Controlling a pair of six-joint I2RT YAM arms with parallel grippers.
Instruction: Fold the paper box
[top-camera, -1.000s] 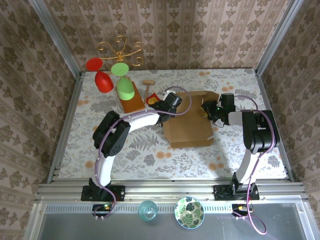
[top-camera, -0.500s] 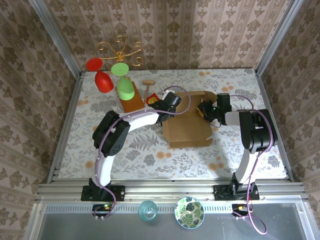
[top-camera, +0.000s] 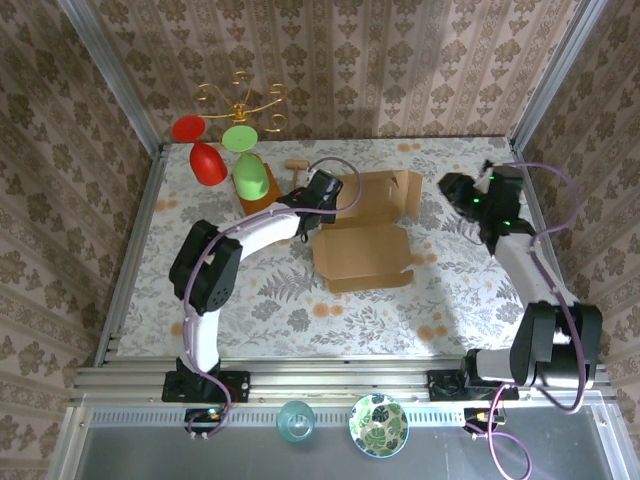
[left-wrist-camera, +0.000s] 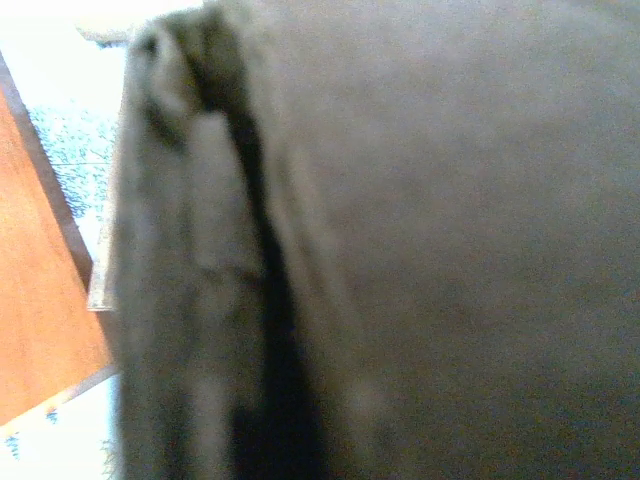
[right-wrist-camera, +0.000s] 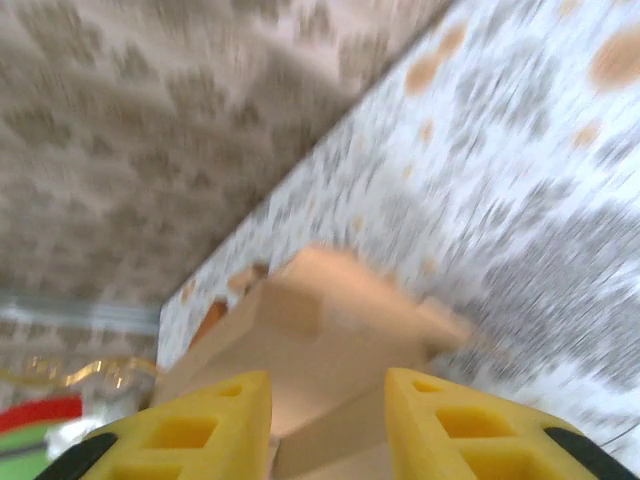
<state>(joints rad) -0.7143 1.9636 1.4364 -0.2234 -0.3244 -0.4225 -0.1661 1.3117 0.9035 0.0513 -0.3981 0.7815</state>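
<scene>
Now, left jaws clenched on paper box (top-camera: 365, 255), right jaws released, wooden board (left-wrist-camera: 40, 300) beside.

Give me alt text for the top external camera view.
A brown paper box lies half folded on a floral table, its rear flap raised. The left gripper grips its far-left corner; the right gripper hovers open to its right, apart.
</scene>
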